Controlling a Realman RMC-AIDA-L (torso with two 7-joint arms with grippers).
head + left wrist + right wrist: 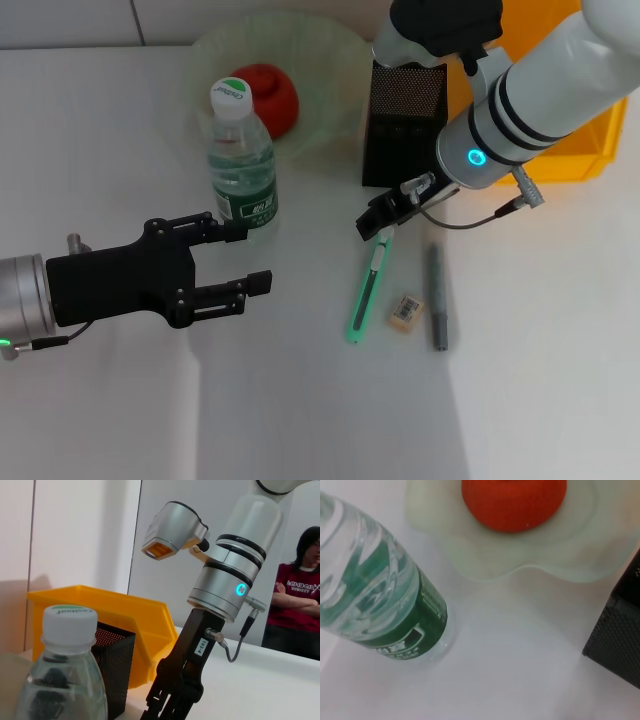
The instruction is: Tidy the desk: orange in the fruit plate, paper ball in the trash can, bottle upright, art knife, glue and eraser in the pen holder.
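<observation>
The right tool is closed on the top end of the green art knife lying on the desk — lift it straight, then lower it upright into the black mesh pen holder. The left tool hangs open beside the bottle.

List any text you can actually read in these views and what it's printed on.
"103-4": white tag on the right gripper, left wrist view.
Bottle cap logo: too blurred to read.
Bottle's green label: white print, unreadable.
Bystander's maroon shirt: lettering too blurred.
Eraser: no legible marking.
</observation>
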